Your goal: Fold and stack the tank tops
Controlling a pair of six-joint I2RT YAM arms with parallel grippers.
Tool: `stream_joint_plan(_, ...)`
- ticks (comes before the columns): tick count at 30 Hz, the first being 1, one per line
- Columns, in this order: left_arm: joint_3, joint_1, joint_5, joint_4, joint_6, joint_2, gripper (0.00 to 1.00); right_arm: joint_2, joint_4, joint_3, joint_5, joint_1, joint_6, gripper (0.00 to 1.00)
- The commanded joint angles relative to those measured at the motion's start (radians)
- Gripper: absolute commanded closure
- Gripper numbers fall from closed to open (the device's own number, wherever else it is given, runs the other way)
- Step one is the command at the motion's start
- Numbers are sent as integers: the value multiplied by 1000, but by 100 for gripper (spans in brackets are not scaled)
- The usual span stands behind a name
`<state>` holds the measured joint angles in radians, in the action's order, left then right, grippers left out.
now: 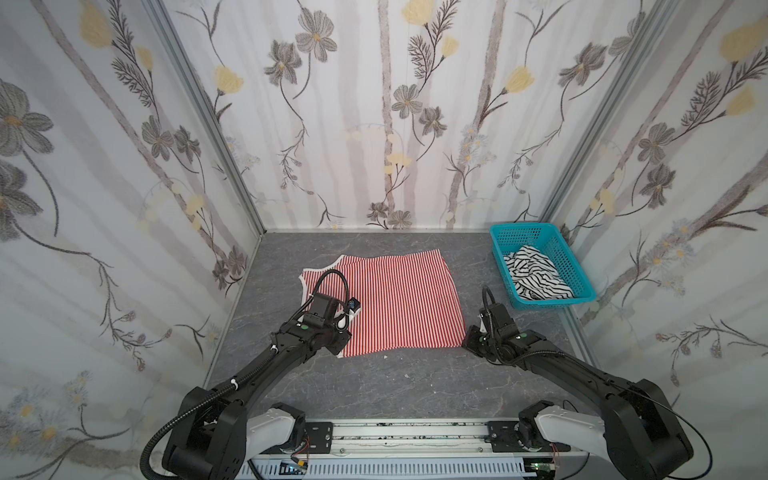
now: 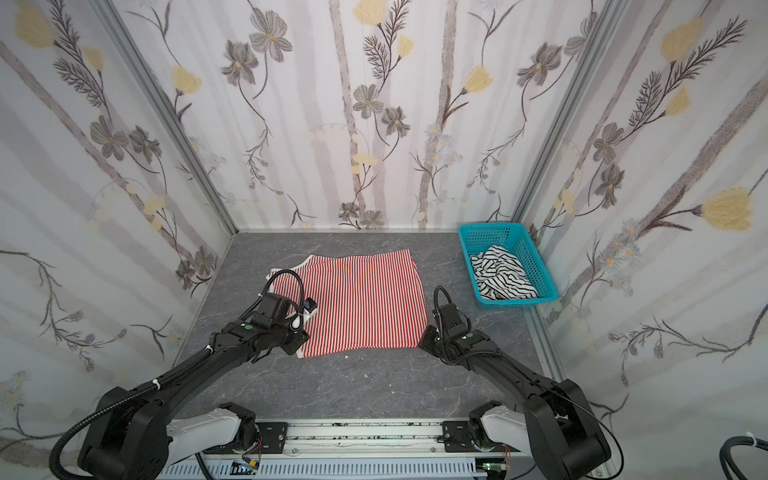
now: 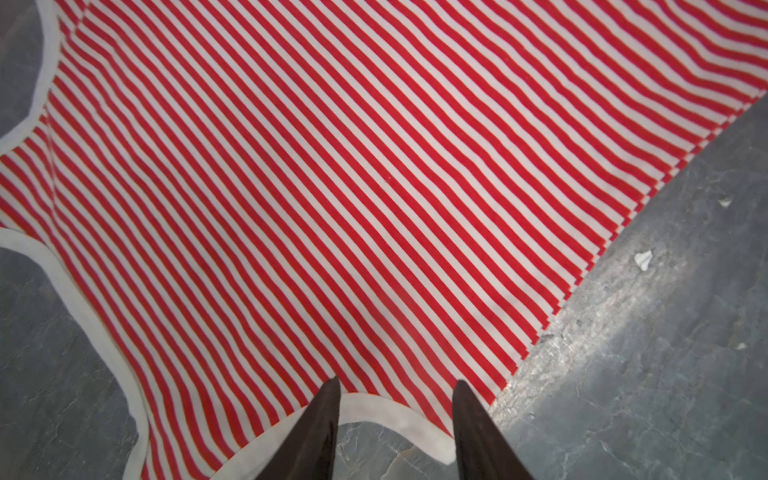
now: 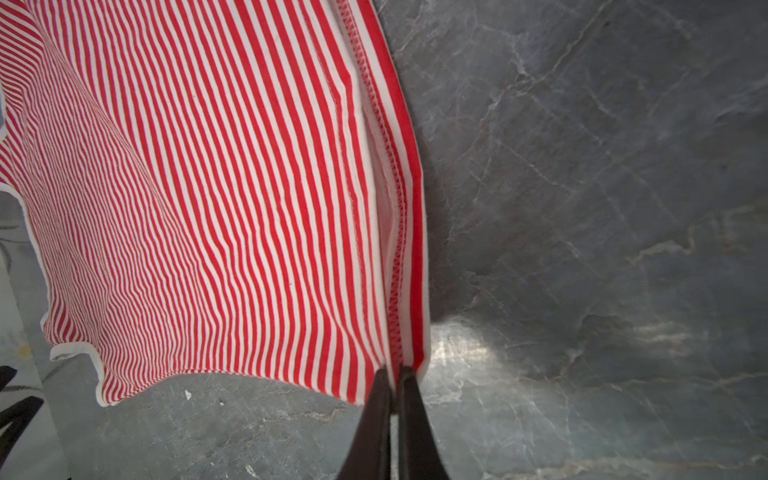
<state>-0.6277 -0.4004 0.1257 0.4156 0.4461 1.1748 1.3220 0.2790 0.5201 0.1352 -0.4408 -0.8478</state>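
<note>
The red-and-white tank top (image 1: 399,299) (image 2: 365,303) lies spread flat on the grey table, its straps toward the left. My left gripper (image 3: 397,384) hovers open over the near underarm corner, and its fingers straddle the white trim (image 3: 386,409) without pinching it. My right gripper (image 4: 394,370) is shut on the near-right hem corner of the red-and-white tank top (image 4: 208,208), which is lifted slightly off the table there. The black-and-white tank top (image 1: 536,274) (image 2: 503,274) lies crumpled in the teal basket (image 1: 552,301) (image 2: 515,304) at the back right.
Floral-papered walls close in the table on the left, back and right. A metal rail (image 1: 407,436) with both arm bases runs along the front edge. Small white flecks (image 3: 643,259) lie on the table near the top's front edge.
</note>
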Motion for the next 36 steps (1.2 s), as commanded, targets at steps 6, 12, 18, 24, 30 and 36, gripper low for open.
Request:
stream_joint_plan(6, 52, -66, -4, 53, 87, 23, 49, -43, 26, 18, -2, -14, -14, 100)
stream_joint_plan(12, 78, -73, -55, 53, 127, 42, 53, -40, 29, 24, -3, -19, -14, 100)
stream_joint_plan(18, 96, -72, -55, 51, 148, 52, 58, -29, 28, 29, -5, -19, -13, 100)
stream_joint_plan(24, 89, -72, -50, 38, 147, 68, 63, -30, 35, 34, -9, -20, -13, 100)
stream_joint_plan(30, 94, -72, -61, 38, 159, 80, 74, -36, 53, 37, -12, -20, -10, 100)
stream_joint_plan(36, 100, -72, -14, 103, 213, 24, 82, -64, 94, 36, -28, -21, -8, 100)
